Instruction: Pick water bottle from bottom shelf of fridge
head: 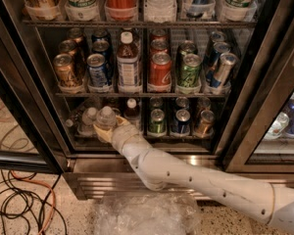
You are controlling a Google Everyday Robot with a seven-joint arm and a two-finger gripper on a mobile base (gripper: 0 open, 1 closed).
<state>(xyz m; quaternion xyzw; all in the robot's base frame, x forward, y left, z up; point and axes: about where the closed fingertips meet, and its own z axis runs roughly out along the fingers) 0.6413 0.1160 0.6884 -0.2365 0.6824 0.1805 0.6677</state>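
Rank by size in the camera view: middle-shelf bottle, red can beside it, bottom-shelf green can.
Largest: bottle
Then: red can
Smallest: green can, though maybe just farther away.
The hand is low left, by the water bottle.

**Shop or staff break area, probably**

Commercial glass-door fridge (250, 82), wire racks (137, 95) stocked with soda cans (160, 71). Second cooler (286, 124) at right. Speckled floor (68, 214), loose cables (14, 204). Gripper (107, 130) inside bottom shelf (186, 137), left side.
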